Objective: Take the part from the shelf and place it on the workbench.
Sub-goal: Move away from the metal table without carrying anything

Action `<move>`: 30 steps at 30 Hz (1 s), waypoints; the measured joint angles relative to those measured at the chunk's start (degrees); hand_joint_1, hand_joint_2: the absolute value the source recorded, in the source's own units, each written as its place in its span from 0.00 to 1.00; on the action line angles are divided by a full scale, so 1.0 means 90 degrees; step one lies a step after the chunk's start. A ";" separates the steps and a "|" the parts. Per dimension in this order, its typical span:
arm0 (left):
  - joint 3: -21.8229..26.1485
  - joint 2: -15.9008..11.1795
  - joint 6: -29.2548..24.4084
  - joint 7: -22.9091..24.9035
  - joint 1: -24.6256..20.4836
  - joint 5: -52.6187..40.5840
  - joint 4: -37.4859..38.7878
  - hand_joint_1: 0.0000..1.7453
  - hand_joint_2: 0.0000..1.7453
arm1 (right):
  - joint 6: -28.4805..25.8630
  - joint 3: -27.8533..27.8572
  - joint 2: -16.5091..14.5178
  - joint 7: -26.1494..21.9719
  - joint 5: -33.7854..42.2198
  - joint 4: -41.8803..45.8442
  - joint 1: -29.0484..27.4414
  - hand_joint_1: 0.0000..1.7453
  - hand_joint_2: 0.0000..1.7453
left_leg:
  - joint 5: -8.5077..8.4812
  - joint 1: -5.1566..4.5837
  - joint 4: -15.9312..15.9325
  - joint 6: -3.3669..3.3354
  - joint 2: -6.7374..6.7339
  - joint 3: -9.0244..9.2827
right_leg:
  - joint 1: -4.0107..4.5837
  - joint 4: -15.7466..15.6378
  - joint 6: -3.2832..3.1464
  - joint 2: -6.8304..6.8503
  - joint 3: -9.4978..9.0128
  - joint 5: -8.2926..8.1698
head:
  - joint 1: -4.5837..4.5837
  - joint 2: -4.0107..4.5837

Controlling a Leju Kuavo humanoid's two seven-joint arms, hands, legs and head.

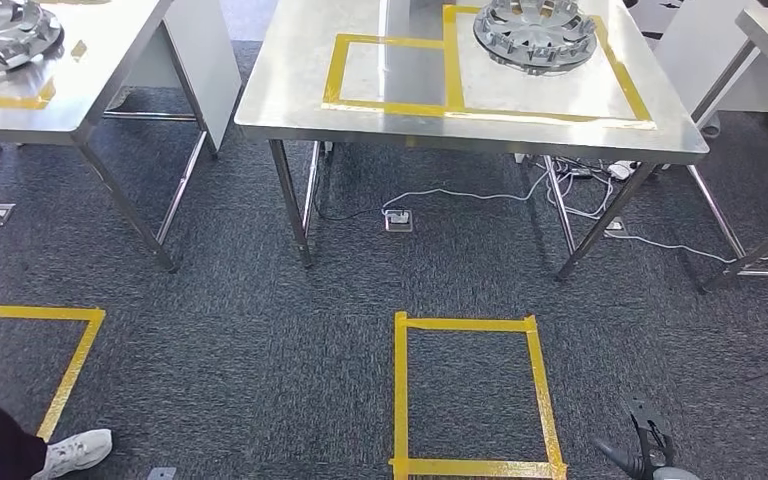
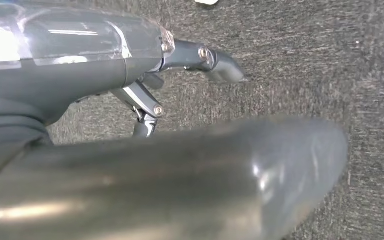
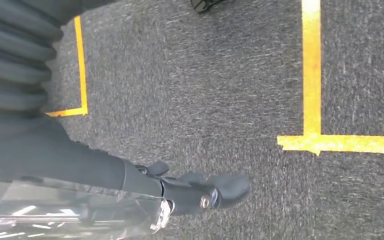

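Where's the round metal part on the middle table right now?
In the head view, the round metal part sits on the centre steel table, toward its far right, inside the larger yellow tape outline.

We identify an industrial test workshop: stainless steel workbenches (image 1: 290,95) stand on grey carpet tile (image 1: 260,350), yellow floor tape (image 1: 400,390) marks standing zones, cables (image 1: 480,192) run to floor sockets (image 1: 398,220), and machined metal disc parts (image 1: 535,35) rest on the benches.

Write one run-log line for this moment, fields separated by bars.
phase: standing off workbench | part: on workbench | left hand: empty | right hand: empty, hanging above carpet
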State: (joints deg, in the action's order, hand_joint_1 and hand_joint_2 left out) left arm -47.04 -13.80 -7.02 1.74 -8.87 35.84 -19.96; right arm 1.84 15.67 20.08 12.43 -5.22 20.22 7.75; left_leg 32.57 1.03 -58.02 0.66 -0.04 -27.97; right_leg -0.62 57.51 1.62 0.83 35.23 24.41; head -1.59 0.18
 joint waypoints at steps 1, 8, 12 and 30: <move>0.0000 0.0004 0.0001 0.0001 0.0005 0.0001 0.0001 0.00 0.00 | 0.0001 -0.0007 0.0012 -0.0001 0.0000 0.0000 -0.0009 0.00 0.00 | -0.0019 0.0004 0.0010 -0.0066 -0.0002 -0.0018 | -0.0008 0.0050 0.0034 -0.0008 0.0029 0.0044 | 0.0013 0.0000; 0.0000 0.0020 0.0042 -0.0021 0.0033 0.0022 0.0009 0.00 0.00 | 0.0054 -0.0099 0.0057 -0.0013 0.0024 -0.0002 -0.0037 0.00 0.00 | -0.0216 -0.0063 0.0007 -0.0218 -0.0007 -0.0201 | -0.0027 0.1554 0.0106 -0.0039 0.0329 0.0934 | 0.0211 0.0000; 0.0000 0.0056 0.0096 -0.0060 0.0018 0.0059 0.0015 0.00 0.00 | 0.0117 -0.0180 0.0136 -0.0021 0.0147 -0.0002 0.0044 0.00 0.00 | -0.0259 -0.0102 0.0001 -0.0160 -0.0020 -0.0245 | 0.0038 0.0170 -0.0095 -0.0064 -0.0442 0.0392 | 0.0206 0.0000; -0.0012 0.0056 0.0081 -0.0079 0.0014 0.0170 0.0045 0.00 0.00 | 0.0196 -0.0571 0.0146 0.0038 0.0485 -0.0026 0.0277 0.00 0.00 | -0.0348 -0.0058 -0.0100 -0.0075 0.0468 -0.0437 | 0.0008 0.0010 -0.0076 -0.0697 -0.0307 0.0344 | 0.0042 0.0000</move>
State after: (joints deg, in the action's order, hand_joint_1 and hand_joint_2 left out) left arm -47.15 -13.29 -6.29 1.03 -8.74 37.37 -19.56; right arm 3.60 10.53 21.40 12.78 -0.86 19.98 10.24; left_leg 29.44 0.51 -58.92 -0.01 4.17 -31.91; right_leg -0.55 57.60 0.94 -5.45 32.46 27.50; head -1.21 0.17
